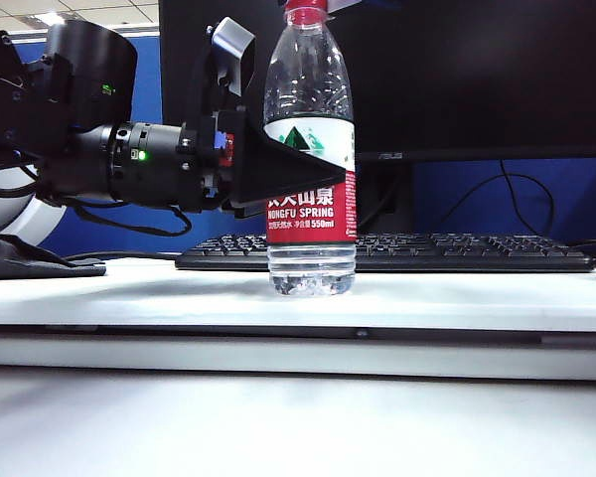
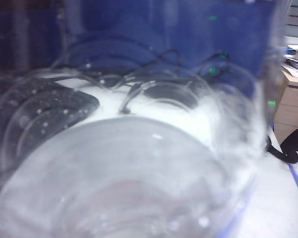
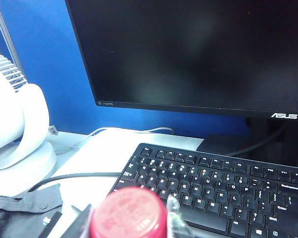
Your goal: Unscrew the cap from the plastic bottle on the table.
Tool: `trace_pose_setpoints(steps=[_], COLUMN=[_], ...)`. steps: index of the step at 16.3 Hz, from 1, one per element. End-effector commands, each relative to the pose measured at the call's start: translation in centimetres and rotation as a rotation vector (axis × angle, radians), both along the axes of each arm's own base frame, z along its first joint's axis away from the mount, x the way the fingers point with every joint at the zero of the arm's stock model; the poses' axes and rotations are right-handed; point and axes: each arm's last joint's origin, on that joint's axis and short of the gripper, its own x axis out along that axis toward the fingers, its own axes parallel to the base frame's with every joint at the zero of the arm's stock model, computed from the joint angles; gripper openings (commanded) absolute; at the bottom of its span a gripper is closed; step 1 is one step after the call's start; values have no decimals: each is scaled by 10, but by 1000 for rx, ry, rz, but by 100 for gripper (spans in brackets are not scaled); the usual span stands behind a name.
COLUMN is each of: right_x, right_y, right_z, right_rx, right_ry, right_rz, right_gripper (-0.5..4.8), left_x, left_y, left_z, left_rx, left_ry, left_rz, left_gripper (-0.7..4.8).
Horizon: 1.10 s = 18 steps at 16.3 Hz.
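Bottle upright on the table (image 1: pixel 99 298), and the left gripper (image 1: pixel 278 169) is clamped around the plastic bottle (image 1: pixel 311 149) at label height, reaching in from the left side. Up top, the right gripper (image 3: pixel 129 218) straddles the cap (image 3: pixel 128 212), fingers either side of it; whether they are actually pinching it, I cannot tell. Behind the bottle, a black keyboard (image 1: pixel 457 252) and dark monitor (image 1: pixel 477 70). A white fan (image 3: pixel 15 124) stands off to the side.

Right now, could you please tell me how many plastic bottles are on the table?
1. The plastic bottle stands upright on the table, in front of the keyboard. No others are behind the left arm.
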Motion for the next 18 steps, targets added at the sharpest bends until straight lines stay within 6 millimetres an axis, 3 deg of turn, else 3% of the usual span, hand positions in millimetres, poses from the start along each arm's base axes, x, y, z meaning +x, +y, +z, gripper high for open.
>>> trace_pose_setpoints(steps=[1,5,10,18], right_x=[-1,1,9,37], right_y=[2,-1,-26,-60], right_z=[4,3,8,3], right_rx=[30,-56,-143,-193], right_ry=[-13,-6,36,122], right_rz=[83,177,198,554], right_gripper=[107,106,106,107], left_x=[-1,-1,-1,-1], left_y=[1,1,1,1], left_z=[-8,-8,-8,-9], left_rx=[33,34,35,41], left_ry=[50,51,45,54], left_rz=[9,9,8,8], left_gripper=[299,299,299,299])
